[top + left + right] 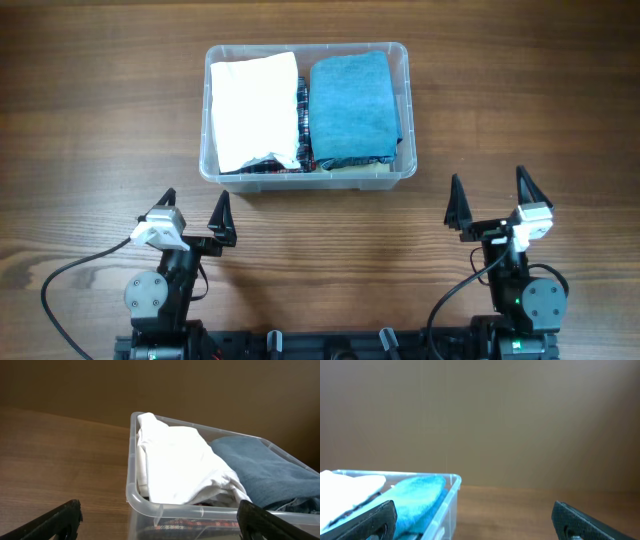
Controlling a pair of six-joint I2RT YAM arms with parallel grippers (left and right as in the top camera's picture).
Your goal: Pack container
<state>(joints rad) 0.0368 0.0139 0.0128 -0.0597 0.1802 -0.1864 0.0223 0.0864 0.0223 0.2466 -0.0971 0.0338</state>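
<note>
Here both sets of jaws stand wide and empty: left gripper (195,203) at lower left, right gripper (489,188) at lower right. Upper centre sits the container (405,120), holding a white cloth (255,110) beside a blue cloth (350,108).

right gripper (473,510): black fingers (370,517) spread wide at both lower corners | container (454,480): clear corner at lower left, holding blue cloth (417,497) beside white cloth (350,485) | wooden table (520,510) under plain tan wall (480,420)
</note>
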